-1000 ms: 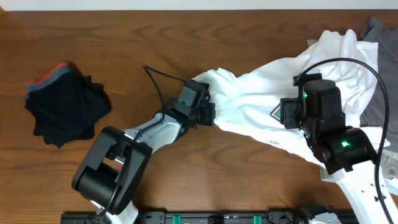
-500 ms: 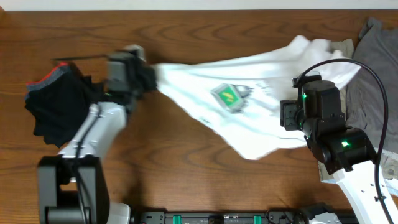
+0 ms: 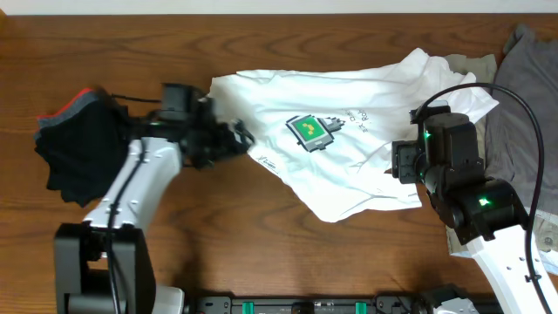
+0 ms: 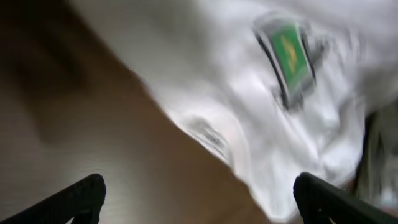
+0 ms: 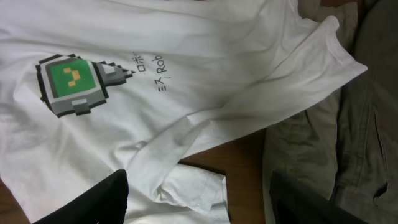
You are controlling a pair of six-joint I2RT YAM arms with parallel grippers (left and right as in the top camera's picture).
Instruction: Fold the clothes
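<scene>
- Shirt first: the white T-shirt (image 3: pixel 349 166) lies spread but rumpled on the wooden table (image 3: pixel 261 253), reaching from the middle over to the right.
- Its green-and-yellow pixel print (image 3: pixel 307 131) faces up, left of the shirt's middle, with grey text just to its right.
- My left gripper (image 3: pixel 234 139) sits just beside the shirt's left edge, jaws spread wide and empty. In my left wrist view the fingertips (image 4: pixel 81 196) frame blurred white cloth and bare wood.
- My right gripper (image 3: pixel 401 161) hangs over the shirt's right part. In my right wrist view its fingers (image 5: pixel 93 199) stand apart above a bunched sleeve, clasping nothing.
- A beige garment (image 3: pixel 471 63) shows from under the shirt's far right corner.
- A grey garment (image 3: pixel 523 96) lies beyond that, at the table's right edge.
- A folded black garment (image 3: pixel 87 153), with a grey and red edge on its far side, sits at the left, well apart from the shirt.
</scene>
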